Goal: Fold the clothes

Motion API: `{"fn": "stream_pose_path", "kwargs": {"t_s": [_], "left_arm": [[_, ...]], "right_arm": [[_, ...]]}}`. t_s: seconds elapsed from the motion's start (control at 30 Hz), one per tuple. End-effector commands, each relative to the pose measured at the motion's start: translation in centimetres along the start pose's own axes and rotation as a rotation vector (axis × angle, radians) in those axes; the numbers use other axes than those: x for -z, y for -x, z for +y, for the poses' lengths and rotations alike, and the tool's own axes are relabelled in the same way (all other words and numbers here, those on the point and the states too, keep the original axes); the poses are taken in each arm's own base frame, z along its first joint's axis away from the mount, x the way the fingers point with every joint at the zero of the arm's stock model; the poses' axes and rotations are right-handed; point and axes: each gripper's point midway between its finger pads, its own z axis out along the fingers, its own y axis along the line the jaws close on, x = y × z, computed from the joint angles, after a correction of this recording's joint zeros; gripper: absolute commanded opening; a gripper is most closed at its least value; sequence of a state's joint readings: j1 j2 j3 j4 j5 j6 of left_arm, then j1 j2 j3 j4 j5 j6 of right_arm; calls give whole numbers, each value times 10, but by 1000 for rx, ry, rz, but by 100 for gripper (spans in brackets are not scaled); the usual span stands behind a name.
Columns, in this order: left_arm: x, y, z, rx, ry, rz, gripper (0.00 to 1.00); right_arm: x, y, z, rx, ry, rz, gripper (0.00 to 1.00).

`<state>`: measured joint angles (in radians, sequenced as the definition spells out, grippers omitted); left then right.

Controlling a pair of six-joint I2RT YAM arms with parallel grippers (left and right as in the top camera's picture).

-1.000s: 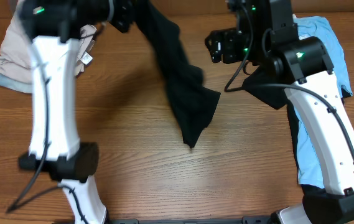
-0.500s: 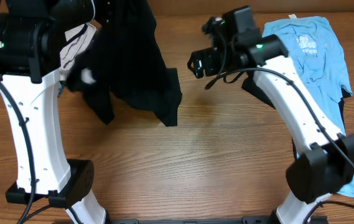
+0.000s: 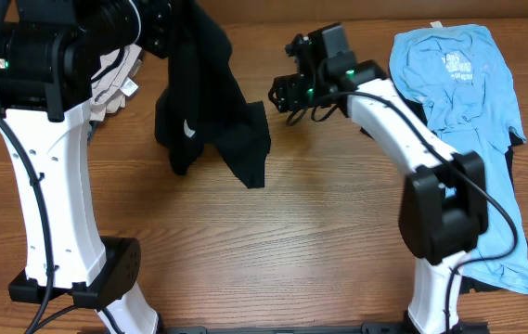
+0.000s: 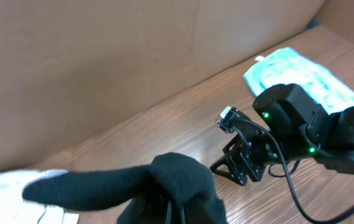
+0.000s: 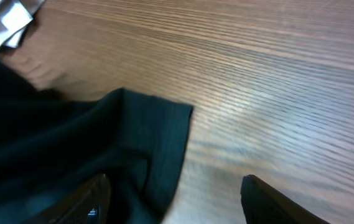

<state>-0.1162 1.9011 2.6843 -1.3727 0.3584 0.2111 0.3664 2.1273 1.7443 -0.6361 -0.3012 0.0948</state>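
The black garment (image 3: 210, 102) is plain black, with one small white mark (image 3: 188, 129); the T-shirt (image 3: 472, 102) is light blue with a faint pale print (image 3: 456, 65); the bundle (image 3: 120, 72) is beige; the table (image 3: 291, 241) is brown woodgrain; the left arm (image 3: 55, 186) and right arm (image 3: 398, 125) are white with black joints.

White arms (image 3: 55, 186), black joints (image 3: 440, 218) (green lights (image 3: 5, 64), apparently).
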Motion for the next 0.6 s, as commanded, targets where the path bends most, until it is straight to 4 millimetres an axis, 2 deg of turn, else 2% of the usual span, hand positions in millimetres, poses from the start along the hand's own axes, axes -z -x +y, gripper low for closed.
{"fn": "stream_pose_path", "kwargs": {"t_s": [0.0,0.27,0.43,0.57], "left_arm": [[4,-4,11,18,82,23,4],[4,-13,13,29,92,58,4],[4,-15,12,38,90,66,4],[4,-16,12,39,89,69,4]], "right_arm": [[-29,-8,4,-47,-93,-8,70],[-75,-30,11,34,-241,-5,65],[-92,-37,6,58,-326,-24,61],[-100,-31,3,47,-345,-65,60]]}}
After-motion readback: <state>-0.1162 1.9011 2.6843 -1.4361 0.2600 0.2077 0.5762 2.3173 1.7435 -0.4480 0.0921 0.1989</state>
